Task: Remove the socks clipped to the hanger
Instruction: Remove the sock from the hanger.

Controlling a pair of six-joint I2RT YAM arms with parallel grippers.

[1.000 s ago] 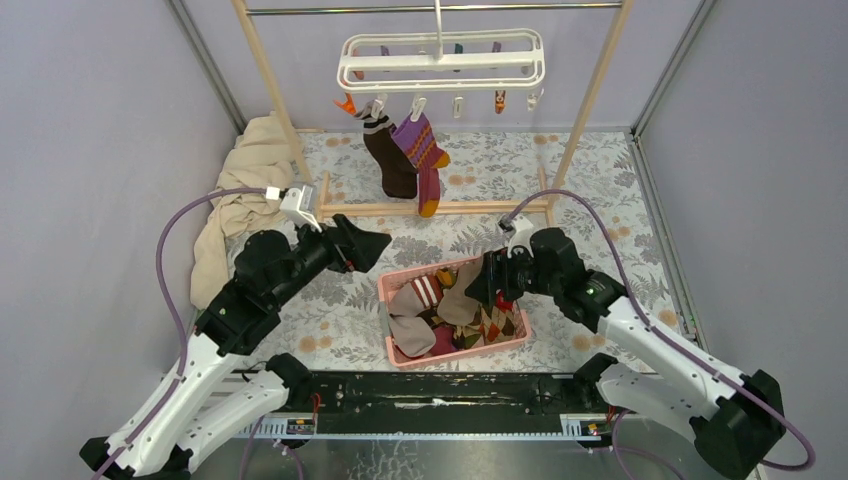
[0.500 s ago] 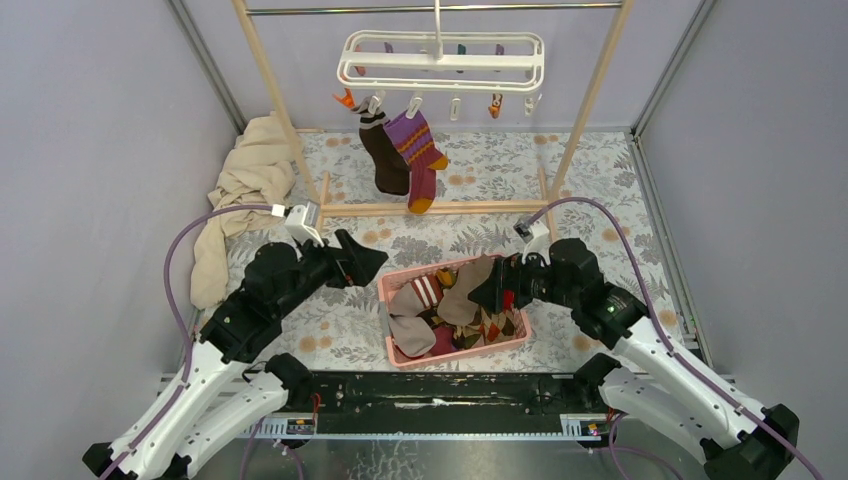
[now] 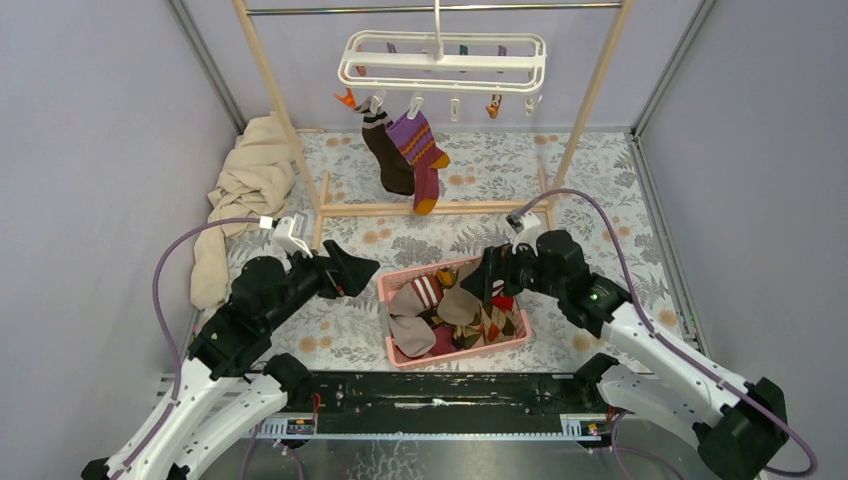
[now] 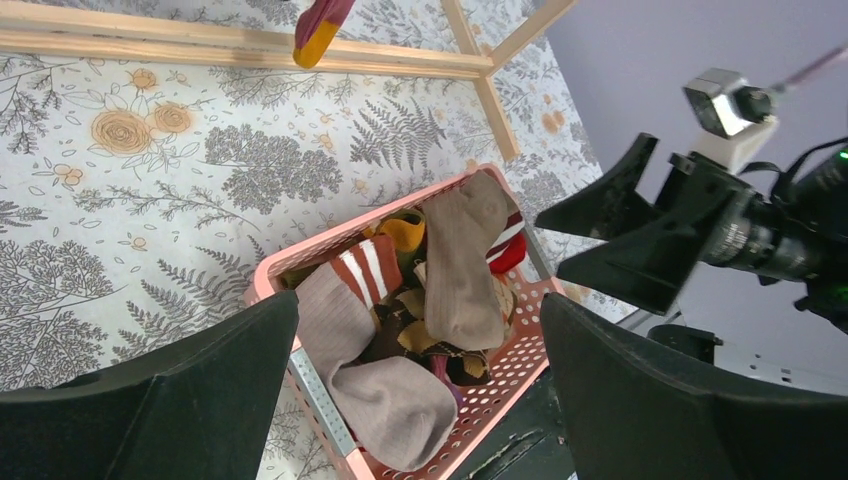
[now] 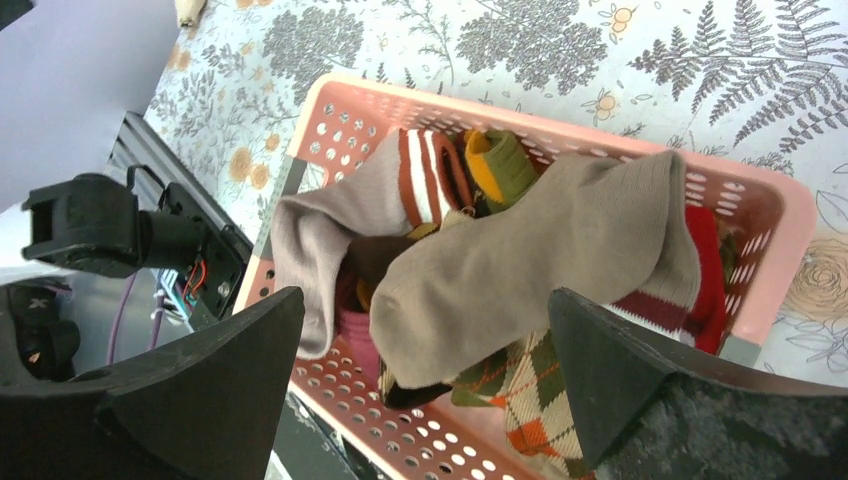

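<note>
The white hanger [image 3: 441,60] hangs from the top rail. Two socks stay clipped to it: a brown sock [image 3: 385,158] and a purple-magenta sock [image 3: 421,150], whose yellow toe shows in the left wrist view [image 4: 318,25]. My left gripper [image 3: 355,270] is open and empty, left of the pink basket [image 3: 384,300]; its jaws stand wide apart [image 4: 420,300]. My right gripper [image 3: 488,278] is open and empty above the basket's right side [image 5: 428,295]. A beige sock [image 5: 530,270] lies on top of the mixed socks in the basket.
A wooden rail frame [image 3: 420,208] stands across the floral mat behind the basket. A beige cloth [image 3: 240,190] is heaped at the far left by the wall. Several empty clips [image 3: 495,103] dangle from the hanger. The basket rim also shows in both wrist views [image 4: 262,285] [image 5: 770,190].
My left gripper has drawn back toward the near left. My right gripper has shifted slightly over the basket. The hanger and its two socks have swung a little.
</note>
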